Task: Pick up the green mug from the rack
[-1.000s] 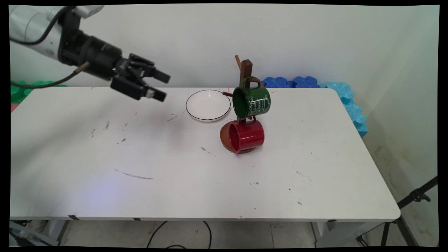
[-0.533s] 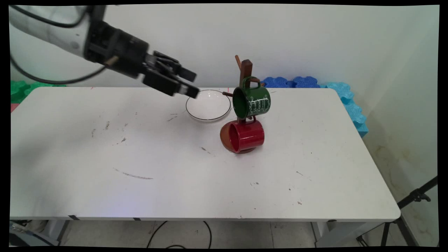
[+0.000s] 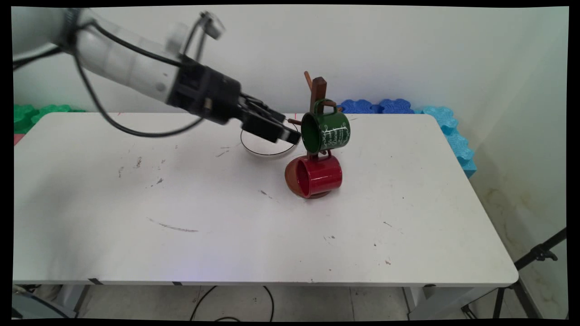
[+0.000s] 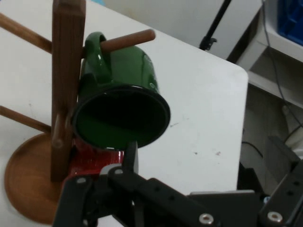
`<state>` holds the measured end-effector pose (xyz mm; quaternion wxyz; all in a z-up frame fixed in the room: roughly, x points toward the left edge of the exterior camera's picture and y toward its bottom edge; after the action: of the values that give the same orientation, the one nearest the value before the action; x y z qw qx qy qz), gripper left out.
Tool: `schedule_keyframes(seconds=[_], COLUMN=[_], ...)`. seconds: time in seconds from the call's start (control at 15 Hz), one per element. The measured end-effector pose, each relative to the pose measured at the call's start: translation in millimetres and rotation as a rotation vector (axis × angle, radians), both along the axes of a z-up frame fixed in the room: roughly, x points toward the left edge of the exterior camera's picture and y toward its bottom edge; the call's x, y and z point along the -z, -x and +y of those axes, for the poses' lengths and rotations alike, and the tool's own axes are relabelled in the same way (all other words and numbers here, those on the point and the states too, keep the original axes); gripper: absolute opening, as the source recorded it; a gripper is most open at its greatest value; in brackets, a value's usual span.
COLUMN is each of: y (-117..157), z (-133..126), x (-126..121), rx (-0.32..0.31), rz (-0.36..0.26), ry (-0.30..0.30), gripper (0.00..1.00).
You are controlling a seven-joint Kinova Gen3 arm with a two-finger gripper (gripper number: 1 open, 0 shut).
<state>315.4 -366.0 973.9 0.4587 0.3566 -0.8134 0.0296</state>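
Observation:
A wooden mug tree [image 3: 319,90] stands at the back middle of the white table [image 3: 226,226]. A green mug [image 3: 328,131] hangs from an upper peg with its mouth turned left. Below it hangs a red mug [image 3: 317,176]. My gripper [image 3: 290,130] is open and empty, just left of the green mug's mouth and above a white plate [image 3: 260,151] with a dark rim, partly hiding it. In the hand view the green mug [image 4: 120,118] fills the middle, one finger [image 4: 131,158] reaches just under its rim, and the red mug [image 4: 94,158] shows below it, just right of the tree's post [image 4: 66,85].
Blue foam pieces [image 3: 376,106] and lighter blue ones [image 3: 453,136] lie along the table's back right edge. Green foam [image 3: 27,113] sits at the back left. A black tripod [image 3: 534,258] stands off the table's right front corner.
The arm has swung to the right and slightly down, from the table's left side to right beside the green mug's mouth. The mugs, tree and plate have not moved.

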Motion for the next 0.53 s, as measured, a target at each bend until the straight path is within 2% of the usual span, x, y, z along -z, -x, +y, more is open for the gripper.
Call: schedule_keyframes(seconds=[0.53], y=[50.0], z=[-20.6], x=[41.1], rx=[-0.075], rz=[0.017], ry=[-0.017], gripper=[1.00])
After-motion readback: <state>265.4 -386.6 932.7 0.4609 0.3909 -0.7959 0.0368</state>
